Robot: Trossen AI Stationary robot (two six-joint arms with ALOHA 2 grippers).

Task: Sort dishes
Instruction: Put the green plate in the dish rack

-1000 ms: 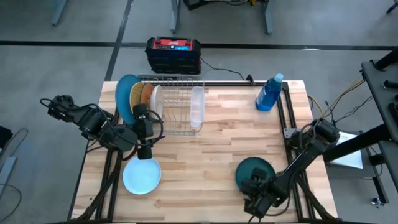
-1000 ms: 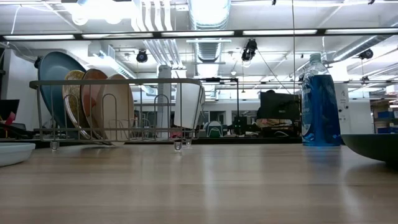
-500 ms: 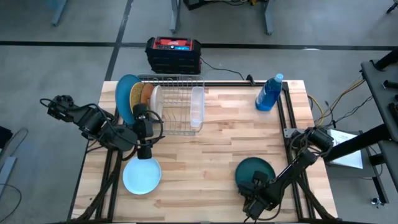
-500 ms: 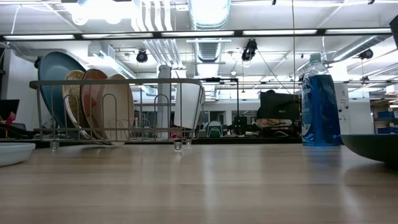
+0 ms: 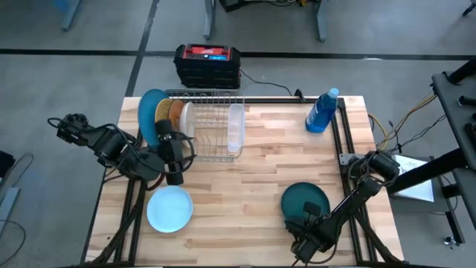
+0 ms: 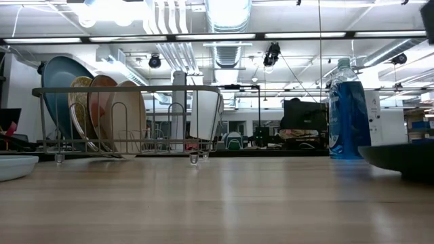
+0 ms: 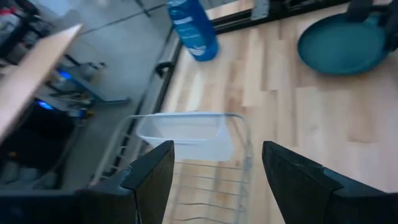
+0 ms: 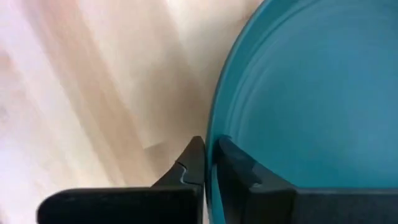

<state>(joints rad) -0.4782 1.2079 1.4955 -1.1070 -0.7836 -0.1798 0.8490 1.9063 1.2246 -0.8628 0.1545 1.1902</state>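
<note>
Right end effector (image 5: 306, 220): sat low at the near right of the desk (image 5: 260, 179), its fingers (image 8: 186, 171) pinched on the near rim of the dark teal-green plate (image 5: 305, 203); one finger was outside the rim and one inside.
Dark teal-green plate: lay near the desk's front right, well apart from the rack; in the low view its edge showed at the far right (image 6: 400, 159), just above the wood.
Left end effector (image 5: 173, 177): hovered between the rack's near side and the small pale blue plate (image 5: 169, 208), jaws spread wide and holding nothing, as the left wrist view showed (image 7: 214, 171).
Small pale blue plate: lay flat near the front left corner, just beside the left end effector and not touched by it.
Wire dish rack (image 5: 208, 134): stood at the back left of the desk.
Racked plates: the large mid-blue plate (image 5: 151, 115), the gold speckled plate (image 5: 163, 114) and the beige-grey plate (image 5: 187, 119) stood on edge side by side at the rack's left end.
Clear plastic container (image 5: 236, 128): stood at the rack's right end.
Blue bottle (image 5: 322, 112): stood upright at the back right corner, well apart from both plates on the desk.
Black and red box (image 5: 207, 65): rested on the floor behind the desk.
</note>
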